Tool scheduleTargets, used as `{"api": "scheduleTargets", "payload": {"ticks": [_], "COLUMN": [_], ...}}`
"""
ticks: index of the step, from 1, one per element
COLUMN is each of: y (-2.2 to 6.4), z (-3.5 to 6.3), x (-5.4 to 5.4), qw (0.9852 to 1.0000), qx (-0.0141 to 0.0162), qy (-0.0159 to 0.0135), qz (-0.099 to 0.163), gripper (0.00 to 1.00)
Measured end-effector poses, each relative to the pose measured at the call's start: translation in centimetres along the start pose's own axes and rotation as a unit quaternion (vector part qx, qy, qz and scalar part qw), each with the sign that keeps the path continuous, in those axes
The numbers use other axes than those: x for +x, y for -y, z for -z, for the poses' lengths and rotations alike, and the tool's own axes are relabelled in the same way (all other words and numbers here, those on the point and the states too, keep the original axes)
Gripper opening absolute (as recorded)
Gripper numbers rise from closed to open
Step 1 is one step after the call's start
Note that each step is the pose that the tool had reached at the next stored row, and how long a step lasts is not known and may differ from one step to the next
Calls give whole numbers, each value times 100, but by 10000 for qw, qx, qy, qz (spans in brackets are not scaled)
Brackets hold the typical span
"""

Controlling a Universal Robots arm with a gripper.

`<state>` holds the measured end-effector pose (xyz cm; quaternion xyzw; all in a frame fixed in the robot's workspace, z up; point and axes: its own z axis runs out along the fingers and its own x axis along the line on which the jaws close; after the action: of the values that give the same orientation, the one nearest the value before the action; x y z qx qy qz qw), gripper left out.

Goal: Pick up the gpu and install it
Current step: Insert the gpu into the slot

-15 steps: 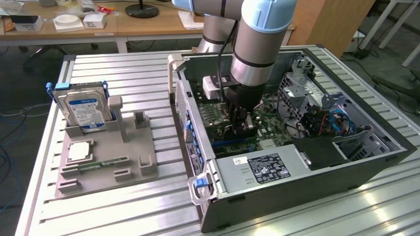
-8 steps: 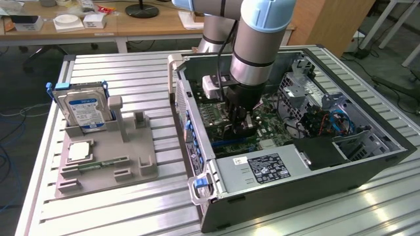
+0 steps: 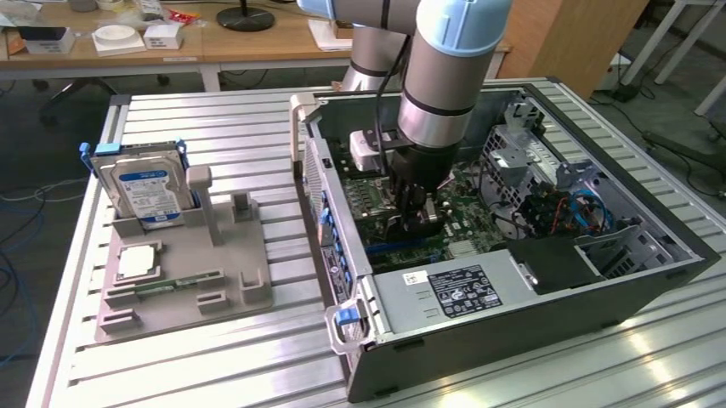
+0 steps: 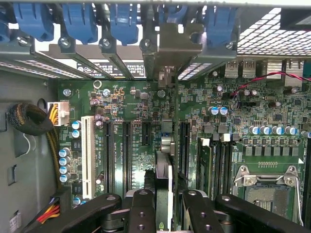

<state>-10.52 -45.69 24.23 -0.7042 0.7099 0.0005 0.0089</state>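
Pincer (image 4: 164,204) clamped on gpu (image 4: 164,170) | above motherboard (image 4: 131,126) slots | hard drive (image 3: 145,189) well apart

Silver-grey arm (image 3: 437,76) with a pale blue joint cap, a black cable alongside, and a black gripper (image 4: 163,213) with round screws.

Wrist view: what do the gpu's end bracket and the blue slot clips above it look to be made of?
The gpu, seen edge-on between the gripper fingers, ends in a bracket that looks like bare sheet metal: dull silver-grey, folded, with punched holes. The blue clips look like moulded plastic: even colour, rounded edges, soft sheen. The fingers look matte black, perhaps coated metal.
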Motion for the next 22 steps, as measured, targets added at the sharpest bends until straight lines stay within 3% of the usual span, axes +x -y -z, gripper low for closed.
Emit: {"api": "scheduleTargets", "payload": {"ticks": [22], "y": [0], "z": [-26], "x": [1], "qw": [10000], "qx": [0], "qy": [1], "qz": [0], "gripper": [26]}}
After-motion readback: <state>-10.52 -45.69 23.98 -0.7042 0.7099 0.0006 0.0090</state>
